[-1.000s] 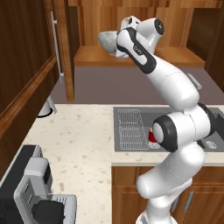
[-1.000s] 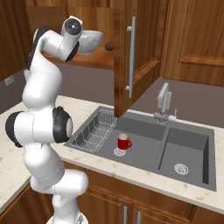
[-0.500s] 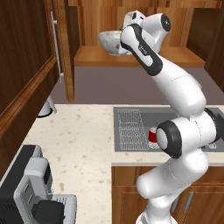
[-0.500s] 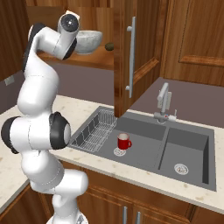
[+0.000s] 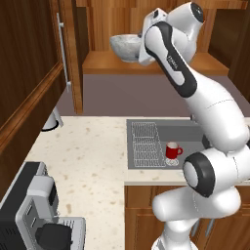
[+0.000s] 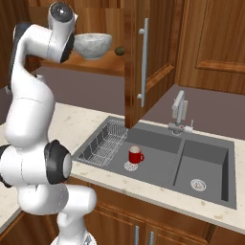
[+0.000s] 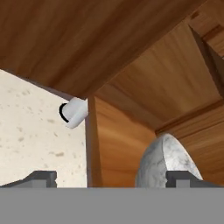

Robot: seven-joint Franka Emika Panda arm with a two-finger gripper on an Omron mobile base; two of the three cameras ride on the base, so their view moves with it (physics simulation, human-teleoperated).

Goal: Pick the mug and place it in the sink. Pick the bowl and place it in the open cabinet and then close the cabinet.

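The speckled grey-white bowl [image 5: 125, 47] [image 6: 93, 45] sits upright on the shelf of the open cabinet [image 5: 155, 66]. In the hand view my gripper [image 7: 113, 178] is open, its fingertips [image 7: 40, 177] far apart. There the bowl [image 7: 162, 161] shows just in front of the right tip, with nothing clamped. My arm's forearm hides the hand in both base views. The red mug [image 5: 172, 151] [image 6: 135, 155] stands in the left basin of the dark sink [image 6: 165, 167], beside the wire rack [image 6: 102, 144].
The cabinet door [image 6: 154, 52] hangs open with its bar handle [image 6: 144, 62] facing out, between shelf and faucet [image 6: 179, 113]. A small dark item [image 6: 119, 49] lies on the shelf. A coffee machine [image 5: 30, 211] and a white cylinder [image 5: 51, 120] occupy the counter's left.
My arm's upper joints have swung upward while the hand stays beside the bowl. The bowl has stayed level on the shelf. The jaws stayed wide.
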